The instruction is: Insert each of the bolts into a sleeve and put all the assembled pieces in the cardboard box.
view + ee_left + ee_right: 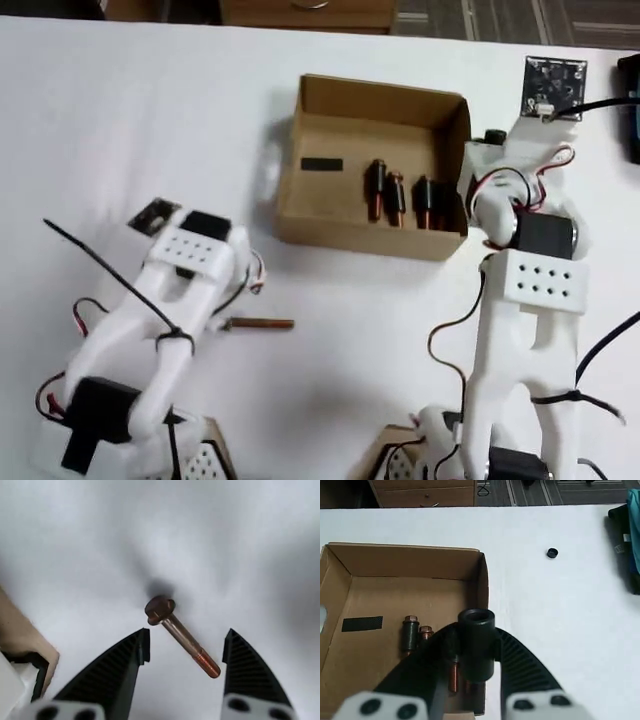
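Observation:
A copper bolt [181, 636] lies flat on the white table [360, 340]; in the high view the bolt [260, 323] is in front of the box, sticking out from under the left arm. My left gripper [187, 639] is open, with one finger on each side of the bolt's shank. The cardboard box [330, 100] stands at the back centre and holds four assembled pieces [398, 198]. My right gripper [476, 632] is shut on an upright black sleeve [476, 645], held just off the box's right wall [482, 590].
A small black sleeve-like piece [552, 553] sits on the table beyond the box's right side. A small circuit board [553, 80] and dark objects [630, 100] are at the far right. A cardboard scrap [385, 445] lies at the front edge between the arms.

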You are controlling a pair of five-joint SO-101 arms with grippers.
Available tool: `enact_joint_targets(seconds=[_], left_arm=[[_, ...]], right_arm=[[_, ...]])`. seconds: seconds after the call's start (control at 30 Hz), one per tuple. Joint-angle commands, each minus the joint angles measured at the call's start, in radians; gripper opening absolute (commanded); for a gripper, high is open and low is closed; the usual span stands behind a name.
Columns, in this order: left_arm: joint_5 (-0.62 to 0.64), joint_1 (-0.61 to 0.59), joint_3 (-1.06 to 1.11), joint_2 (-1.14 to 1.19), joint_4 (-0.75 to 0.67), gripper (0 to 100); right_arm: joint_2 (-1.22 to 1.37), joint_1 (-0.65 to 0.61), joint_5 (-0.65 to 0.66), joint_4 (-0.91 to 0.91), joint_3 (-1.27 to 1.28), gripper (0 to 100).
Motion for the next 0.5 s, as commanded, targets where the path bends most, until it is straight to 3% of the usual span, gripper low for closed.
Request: enact_joint_targets(seconds=[0.0,0.47], left_arm=[[0.025,0.061,-0.005,-0.034,-0.015,25],[0.049,0.066,0.159,-0.114,-0.117,25]], right_arm=[[-0.042,-0.002,0.006,-0.008,-0.006,2.0],[-0.047,0.038,0.008,0.016,-0.012,2.0]])
